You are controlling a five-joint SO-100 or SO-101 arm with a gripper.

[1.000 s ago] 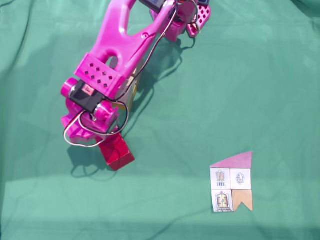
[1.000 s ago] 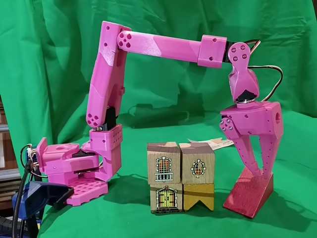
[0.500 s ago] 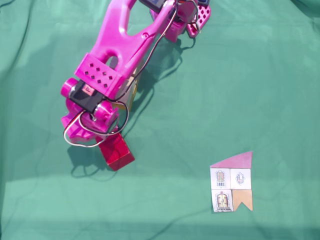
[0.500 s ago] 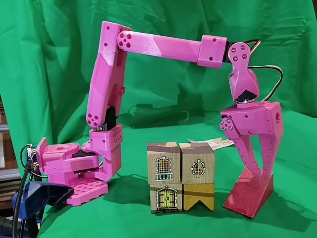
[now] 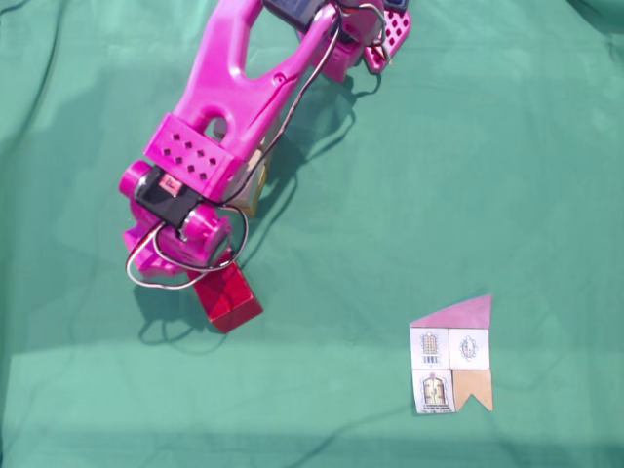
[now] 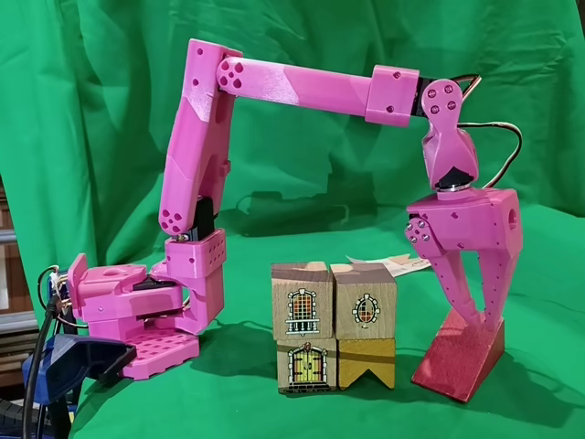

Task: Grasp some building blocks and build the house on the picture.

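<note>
In a fixed view from the side, four wooden building blocks stand as a two-by-two wall: a window block, a round-window block, a door block and an ochre notched block. To their right a dark red glossy block rests on the cloth. My magenta gripper comes down on its upper edge, with a finger on each side. From above, the gripper sits over the red block. The picture, a flat house card, lies at lower right.
Green cloth covers the table and backdrop. The arm's base stands at left in the side view, with a blue clamp beside it. The card shows behind the stack there.
Seen from above, the wrist has shifted slightly down and left. The red block and the stacked blocks have stayed in place.
</note>
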